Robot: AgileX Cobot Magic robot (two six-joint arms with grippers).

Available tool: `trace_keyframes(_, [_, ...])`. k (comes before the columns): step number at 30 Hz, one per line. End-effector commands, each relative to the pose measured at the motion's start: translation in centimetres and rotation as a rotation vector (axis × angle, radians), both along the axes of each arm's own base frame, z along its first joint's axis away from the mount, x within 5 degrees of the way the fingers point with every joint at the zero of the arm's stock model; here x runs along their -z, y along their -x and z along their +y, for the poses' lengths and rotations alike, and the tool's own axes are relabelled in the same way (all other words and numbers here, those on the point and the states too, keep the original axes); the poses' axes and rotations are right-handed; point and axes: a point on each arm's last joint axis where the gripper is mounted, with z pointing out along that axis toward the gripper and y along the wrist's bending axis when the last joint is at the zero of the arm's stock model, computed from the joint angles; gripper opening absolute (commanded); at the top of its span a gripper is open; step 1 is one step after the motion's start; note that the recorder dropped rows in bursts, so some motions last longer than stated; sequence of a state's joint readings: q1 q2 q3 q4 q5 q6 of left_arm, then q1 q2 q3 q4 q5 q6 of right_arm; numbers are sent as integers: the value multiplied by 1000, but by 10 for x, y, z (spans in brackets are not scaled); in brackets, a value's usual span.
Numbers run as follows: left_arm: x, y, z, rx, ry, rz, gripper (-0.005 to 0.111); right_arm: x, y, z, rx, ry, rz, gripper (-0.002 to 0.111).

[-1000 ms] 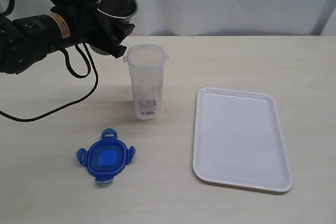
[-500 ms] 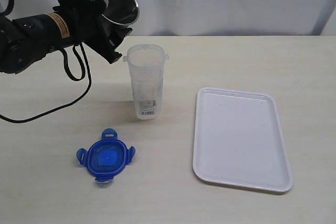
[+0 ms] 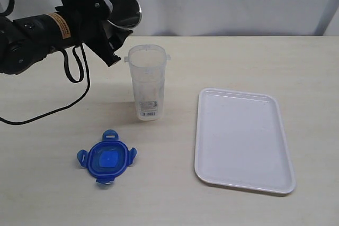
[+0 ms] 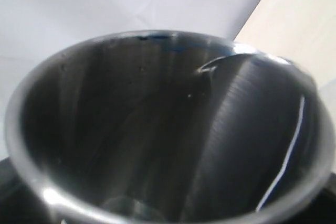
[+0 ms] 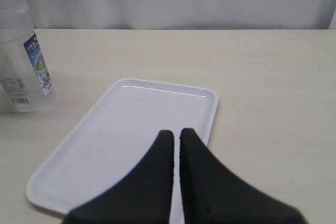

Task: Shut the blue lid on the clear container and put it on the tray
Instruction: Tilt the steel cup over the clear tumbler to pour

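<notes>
Steel cup (image 3: 126, 10), gripped by left hand (image 3: 115, 30), tilts near clear container (image 3: 148, 83); right hand (image 5: 176, 136) closed, empty.

The left arm (image 3: 26, 41) is black, with an orange label (image 3: 59, 25) and a looping black cable (image 3: 76, 81); the right gripper (image 5: 175, 134) is black and tapered.

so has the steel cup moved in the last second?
Yes. The steel cup has tipped further over, up and left of the clear container, which hasn't shifted.

A high exterior view overlooks the whole table (image 3: 238, 62), sharing the tray (image 3: 243, 136) and container (image 3: 148, 83) with the low right wrist view, while the left wrist view peers closely into a cup (image 4: 157, 129).
</notes>
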State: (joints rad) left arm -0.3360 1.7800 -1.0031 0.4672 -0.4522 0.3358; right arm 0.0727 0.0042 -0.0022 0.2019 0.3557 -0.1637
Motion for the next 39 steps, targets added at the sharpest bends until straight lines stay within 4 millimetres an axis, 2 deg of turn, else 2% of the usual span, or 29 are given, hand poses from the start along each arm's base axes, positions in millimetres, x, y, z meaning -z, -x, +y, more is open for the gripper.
trace_keyframes(1, [-16, -1, -5, 34, 25, -99, 0, 1, 0, -1, 5, 13, -1, 5])
trace_keyframes(39, [-12, -1, -3, 45, -83, -122, 0, 1, 0, -1, 5, 13, -1, 5])
